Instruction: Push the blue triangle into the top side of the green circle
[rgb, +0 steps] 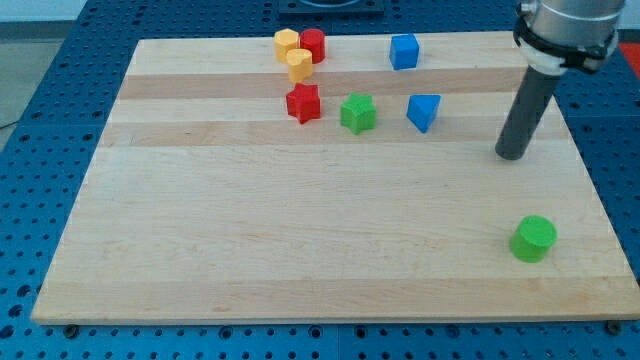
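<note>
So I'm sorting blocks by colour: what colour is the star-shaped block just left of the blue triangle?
Green star, seen clearly in the camera view.

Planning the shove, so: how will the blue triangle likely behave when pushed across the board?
The blue triangle looks small and solid, so it probably slides easily on the smooth wooden board. Its angled faces may make it rotate if my tip, now to its right, strikes off-centre. It sits low, so tipping seems unlikely.

Dark rod slanting down from the view's top right, my tip (511, 154) touching the surface
</note>
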